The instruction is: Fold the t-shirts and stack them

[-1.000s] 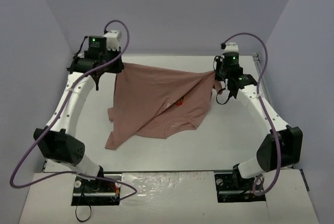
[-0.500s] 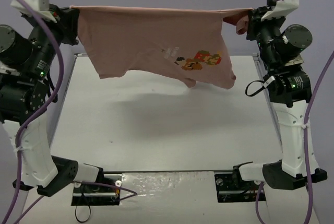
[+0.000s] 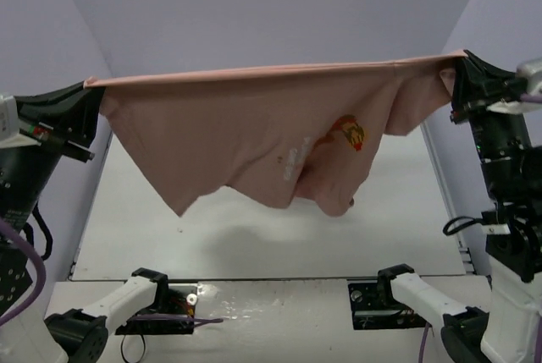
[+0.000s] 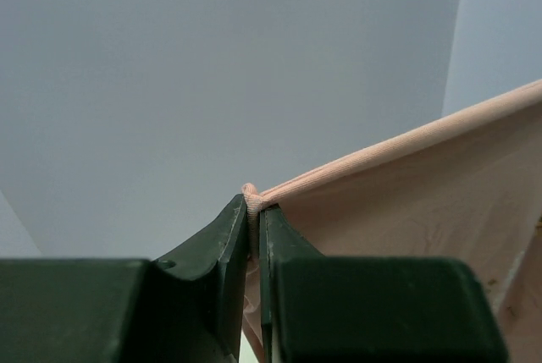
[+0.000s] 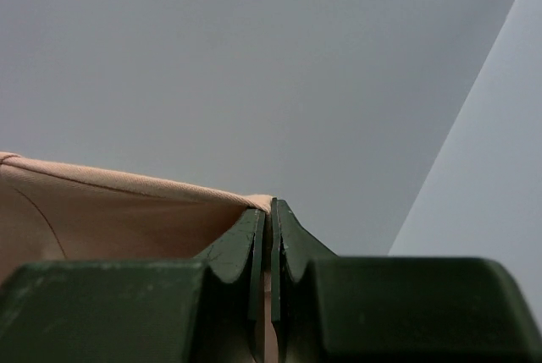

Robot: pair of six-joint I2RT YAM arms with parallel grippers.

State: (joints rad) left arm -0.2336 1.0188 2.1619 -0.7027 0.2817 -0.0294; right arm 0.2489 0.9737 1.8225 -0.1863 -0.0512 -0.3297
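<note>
Dusty-pink t-shirt (image 3: 229, 126), taut top edge, small orange print (image 3: 350, 132).

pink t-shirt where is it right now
In the top view the pink t-shirt hangs stretched above the table, its upper edge pinched between the left gripper and the right gripper.

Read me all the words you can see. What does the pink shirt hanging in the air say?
On the dusty-pink cotton t-shirt, white lettering beside the red-and-orange picture: too small and crumpled to read.
Nothing else in any view carries readable words, numbers or signs.
</note>
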